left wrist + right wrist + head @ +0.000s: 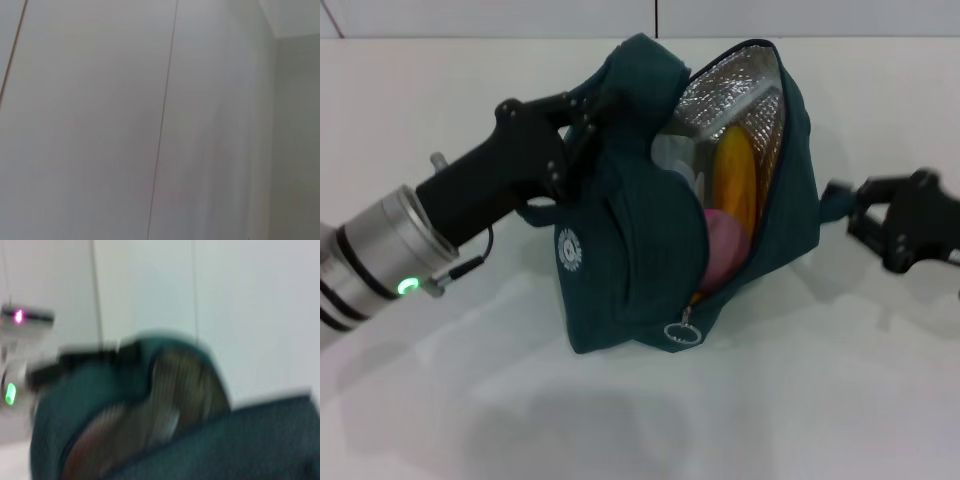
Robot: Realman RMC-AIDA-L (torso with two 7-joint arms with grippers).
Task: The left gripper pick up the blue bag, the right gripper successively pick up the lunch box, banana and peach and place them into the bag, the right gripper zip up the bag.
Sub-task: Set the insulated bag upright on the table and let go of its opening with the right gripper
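At the table's [840, 400] centre the blue bag [620, 250] sits unzipped, banana [733, 190], peach [724, 247] and lunch box [675, 158] inside, its top flap pinched by the left gripper [578, 118] at ten o'clock, while the right gripper [865, 215], at three o'clock, clasps the bag's end tab.

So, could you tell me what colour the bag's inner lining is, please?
Silver foil lining, clearest in the head view.

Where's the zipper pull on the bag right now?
In the head view, the zipper pull hangs at the blue bag's near bottom corner, just below the peach.
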